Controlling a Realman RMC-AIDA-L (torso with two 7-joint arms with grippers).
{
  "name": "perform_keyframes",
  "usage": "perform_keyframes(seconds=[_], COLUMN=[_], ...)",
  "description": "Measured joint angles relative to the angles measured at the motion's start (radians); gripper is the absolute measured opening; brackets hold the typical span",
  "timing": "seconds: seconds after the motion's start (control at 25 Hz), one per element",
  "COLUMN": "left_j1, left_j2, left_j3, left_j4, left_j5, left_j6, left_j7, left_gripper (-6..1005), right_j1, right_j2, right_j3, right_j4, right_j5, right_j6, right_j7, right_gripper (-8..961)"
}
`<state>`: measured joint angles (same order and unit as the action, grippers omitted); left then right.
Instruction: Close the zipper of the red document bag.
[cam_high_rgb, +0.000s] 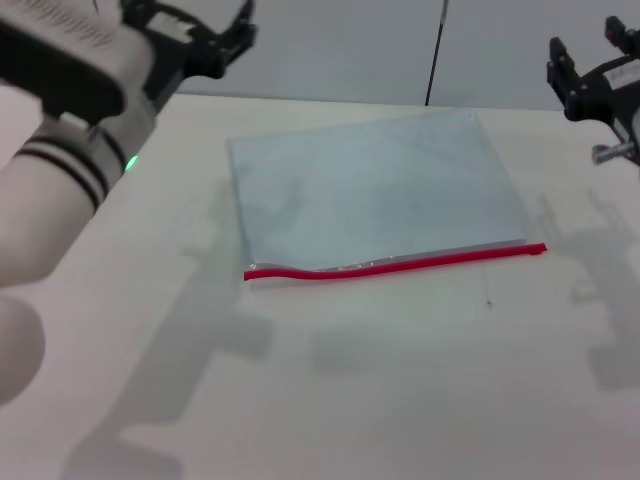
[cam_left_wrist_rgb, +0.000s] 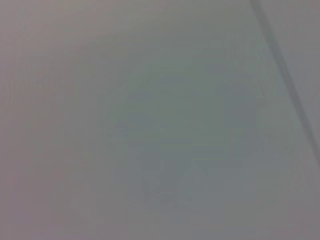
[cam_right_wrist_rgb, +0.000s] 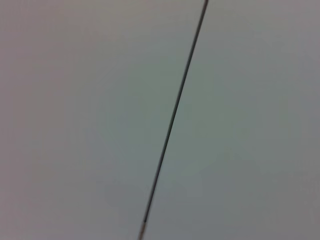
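Observation:
The red document bag (cam_high_rgb: 375, 190) lies flat in the middle of the white table (cam_high_rgb: 400, 400), a translucent pale blue-grey pouch. Its zipper (cam_high_rgb: 395, 264) is a thin red strip along the edge nearest me, slightly wavy toward the left end. My left gripper (cam_high_rgb: 195, 22) hangs high at the far left, well apart from the bag, fingers spread and empty. My right gripper (cam_high_rgb: 585, 48) is raised at the far right, also open and empty. Neither wrist view shows the bag or any fingers.
A thin dark vertical line (cam_high_rgb: 435, 50) runs down the grey wall behind the table; it shows again as a dark line (cam_right_wrist_rgb: 172, 120) in the right wrist view. The left wrist view holds only grey wall with a dark slanting line at the right.

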<state>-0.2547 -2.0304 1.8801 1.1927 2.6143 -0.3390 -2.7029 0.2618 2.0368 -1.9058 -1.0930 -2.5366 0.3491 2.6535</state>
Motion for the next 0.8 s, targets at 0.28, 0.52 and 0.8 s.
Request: perform_keyframes(seconds=[0.28, 0.52, 0.8], left_j1=[-0.011, -0.047, -0.069], left_j2=[-0.001, -0.004, -0.007], left_j3=[0.053, 0.147, 0.223], left_j4=[-0.289, -0.412, -0.454], left_j5=[-0.016, -0.087, -0.158], left_j6=[-0.368, -0.434, -0.45], left_j7=[-0.176, -0.187, -0.185], left_gripper=[877, 877, 877], right_j1=[0.079, 0.118, 0.126], right_j2=[0.002, 0.003, 0.0], right_j3=[-0.323, -0.531, -0.602], right_j4=[0.319, 0.447, 0.464], right_j5=[0.282, 0.536, 0.726], right_j6=[0.502, 0.676, 0.69], right_j7=[0.0, 0.025, 0.152], right_gripper=[583, 574, 574])
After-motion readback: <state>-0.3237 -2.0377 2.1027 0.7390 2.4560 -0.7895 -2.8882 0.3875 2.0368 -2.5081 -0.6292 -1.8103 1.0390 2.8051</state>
